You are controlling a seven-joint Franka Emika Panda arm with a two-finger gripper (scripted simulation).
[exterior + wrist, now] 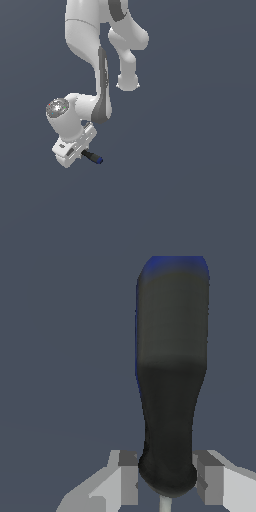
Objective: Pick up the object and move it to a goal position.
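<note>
We see the white, smooth-shelled arm (95,65) bent low, its tool (80,150) closed on the rod (93,158), which sticks out between the grey pads (129,476). In the wrist view the rod is a rounded, matte black handle shape, narrowing near the grip and swelling toward a blue tip (172,266), with a thin pale shaft below. In the exterior view its long axis runs from the tool toward the exterior view's right and slightly down, blue end outermost, against plain dark grey.
</note>
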